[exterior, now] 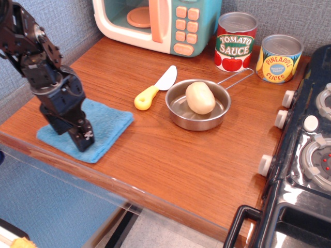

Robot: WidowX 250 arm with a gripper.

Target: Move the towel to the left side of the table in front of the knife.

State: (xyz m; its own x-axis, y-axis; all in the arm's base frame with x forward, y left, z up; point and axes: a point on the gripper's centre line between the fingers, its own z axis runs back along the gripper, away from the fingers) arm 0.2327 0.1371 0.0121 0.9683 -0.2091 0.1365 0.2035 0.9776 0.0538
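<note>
**Towel at the table's left front corner, gripper planted on it**

The gripper (72,130) stands on the blue towel (106,124), its black fingers (84,139) pressed down into the cloth near the towel's front edge. From this angle the jaws look partly spread with cloth under them, though whether they pinch a fold or merely press it flat I cannot tell.

The towel lies flat at the left front of the wooden table (196,160), its near corner just at the rounded front edge. The toy knife (153,89) lies behind and to the right of it, yellow handle pointing toward the towel, white blade angled away toward the toy microwave (155,23). So the towel sits directly beneath the gripper, extending mostly rightward and back from the fingers.

Little room remains leftward or forward before cloth overhangs the edge. To the right there is bare wood up to the steel pan (199,111) holding a potato (200,97). The placement looks close to complete; what remains is likely just lifting straight up.
</note>
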